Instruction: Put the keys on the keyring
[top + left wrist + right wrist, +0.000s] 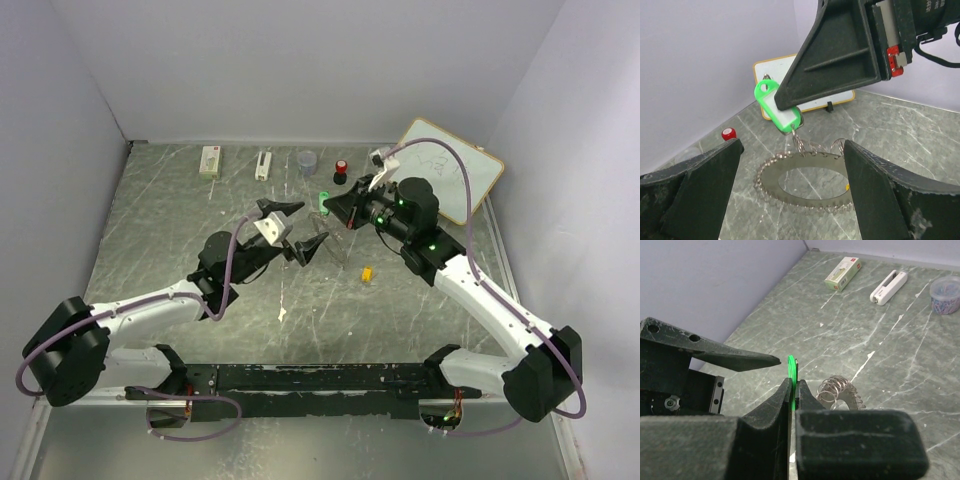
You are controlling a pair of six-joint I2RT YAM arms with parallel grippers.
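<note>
1. Left gripper point(792, 148): jaws spread wide and holding nothing. It is reached in over the middle of the counter point(160, 230).
2. Back row, left part: a white box point(210, 160), a white stapler point(263, 165) and a small grey cup point(307, 160) of coloured clips lie apart from one another near the rear wall.
3. Green key point(777, 107): raised off the counter and pinched at its upper right part by the right arm's fingers. In the left wrist view it sits above the gap between the left jaws.
4. Keyring point(771, 181): below the green key, framed between the open left jaws in the left wrist view. A small wire loop runs from the key's lower end down to the ring's toothed rim. The ring hangs clear of the counter.
5. Red-topped black knob point(341, 170): upright near the back, just right of the cup.
6. Yellow key point(367, 272): flat on the counter, alone, nearer the arm bases than the ring and just left of the right forearm.
7. Right gripper point(793, 386): clamped on the green key, whose edge shows between the closed fingers.
8. Whiteboard point(455, 170): far right, tilted against the right wall.
</note>
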